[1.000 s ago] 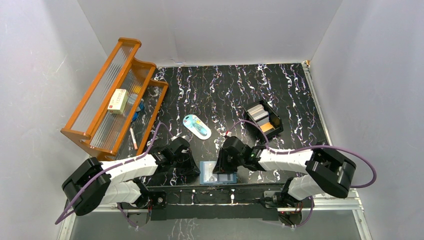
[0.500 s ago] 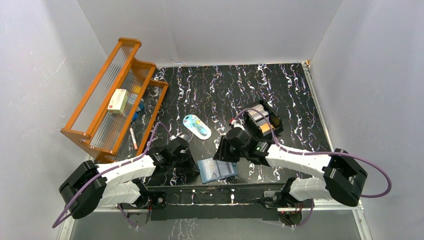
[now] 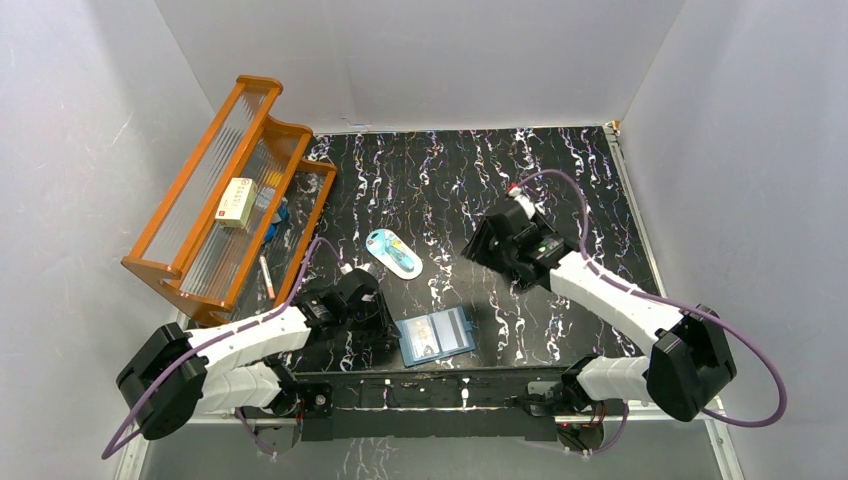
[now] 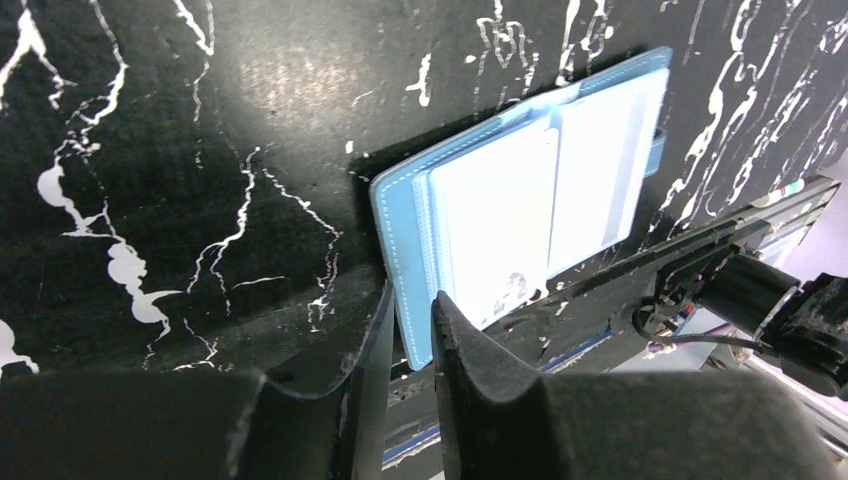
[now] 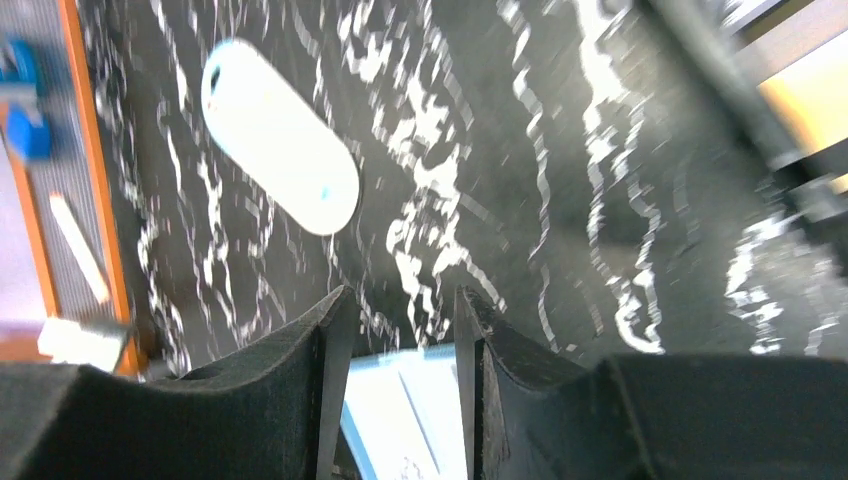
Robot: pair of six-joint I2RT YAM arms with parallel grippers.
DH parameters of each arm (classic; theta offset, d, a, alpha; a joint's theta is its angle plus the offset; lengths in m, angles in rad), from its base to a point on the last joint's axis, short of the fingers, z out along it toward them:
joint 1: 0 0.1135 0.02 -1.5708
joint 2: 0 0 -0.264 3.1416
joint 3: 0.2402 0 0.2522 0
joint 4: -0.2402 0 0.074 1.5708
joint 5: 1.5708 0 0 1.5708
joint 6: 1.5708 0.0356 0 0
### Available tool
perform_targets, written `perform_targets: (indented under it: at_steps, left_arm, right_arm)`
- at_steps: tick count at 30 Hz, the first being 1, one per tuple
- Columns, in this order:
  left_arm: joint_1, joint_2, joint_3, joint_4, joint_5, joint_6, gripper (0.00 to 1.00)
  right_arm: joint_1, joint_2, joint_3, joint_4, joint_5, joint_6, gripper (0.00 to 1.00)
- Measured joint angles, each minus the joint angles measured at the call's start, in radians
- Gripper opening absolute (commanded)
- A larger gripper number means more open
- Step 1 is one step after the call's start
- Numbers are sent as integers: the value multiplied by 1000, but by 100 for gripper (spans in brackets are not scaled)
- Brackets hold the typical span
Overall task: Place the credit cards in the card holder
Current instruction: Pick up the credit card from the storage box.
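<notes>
The card holder (image 3: 435, 336), a blue wallet, lies open near the table's front edge with pale cards (image 4: 495, 220) in its clear pockets. My left gripper (image 3: 385, 330) is at its near-left corner. In the left wrist view the jaws (image 4: 412, 310) stand almost closed with a thin gap, and the wallet (image 4: 520, 190) shows beyond it. My right gripper (image 3: 474, 250) is open and empty, raised far behind the wallet. An orange-tan card (image 5: 810, 95) sits in the black box (image 5: 770, 160), which my right arm hides in the top view.
A light-blue oval item (image 3: 392, 252) lies behind the wallet and also shows in the right wrist view (image 5: 280, 150). An orange rack (image 3: 225, 200) with a cream box (image 3: 238, 202) stands at the back left. The table's front rail (image 3: 430, 385) runs just below the wallet.
My right gripper has lifted off the wallet and swung back and right to the black box. The wallet turned slightly, its right side going farther back. The left arm hardly moved.
</notes>
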Motion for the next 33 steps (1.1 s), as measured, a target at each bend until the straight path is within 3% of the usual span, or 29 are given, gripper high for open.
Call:
perform_targets:
  at_steps: [4, 9, 18, 33]
  left_arm:
    - [0, 0, 35, -23, -8, 25, 38]
    - [0, -16, 77, -70, -24, 54, 45]
    - [0, -104, 97, -132, -52, 82, 46]
    - [0, -117, 90, -146, -56, 78, 48]
  right_arm:
    - [-96, 13, 82, -60, 104, -2, 49]
    - [-215, 54, 155, -103, 189, 0, 49]
    - [-399, 154, 155, -82, 213, 17, 49]
    - [-466, 231, 23, 132, 167, 137, 57]
